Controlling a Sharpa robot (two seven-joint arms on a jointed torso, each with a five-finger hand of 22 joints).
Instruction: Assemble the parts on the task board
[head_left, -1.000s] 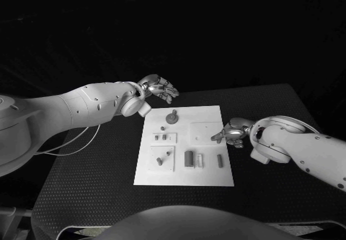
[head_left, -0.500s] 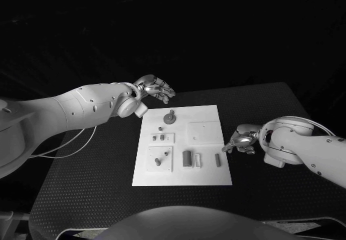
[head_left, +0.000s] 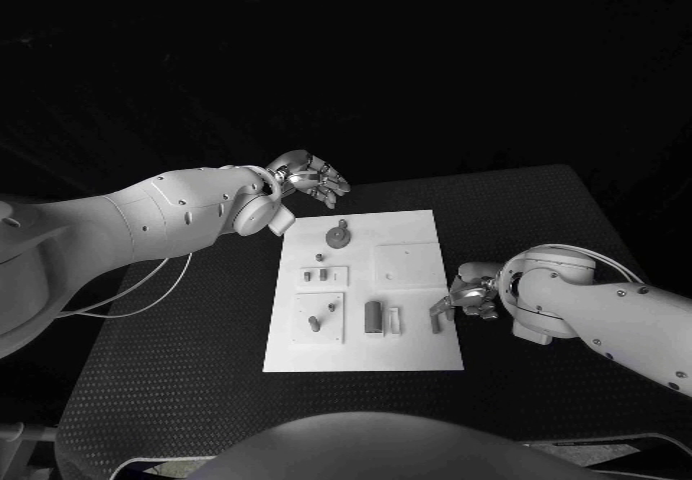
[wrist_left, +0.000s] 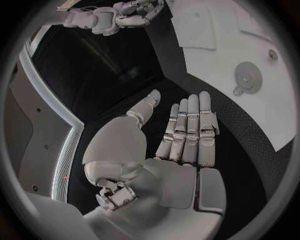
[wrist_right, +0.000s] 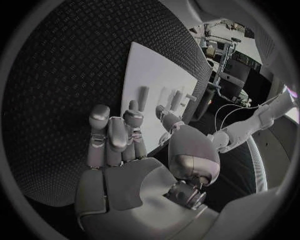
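Your right hand (head_left: 464, 297) has dropped toward the small rod (head_left: 436, 320) at the task board (head_left: 411, 225) edge, fingers apart, empty; left hand (head_left: 310, 180) hovers open. Parts lie loose: assembly looks barely begun.

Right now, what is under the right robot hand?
The task board's right edge and a small upright part lie by the right robot hand. Anything beneath its palm is covered.

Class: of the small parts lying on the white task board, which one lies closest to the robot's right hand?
The slim upright bar at the task board's right edge, beside the right hand; every other part lies farther left.
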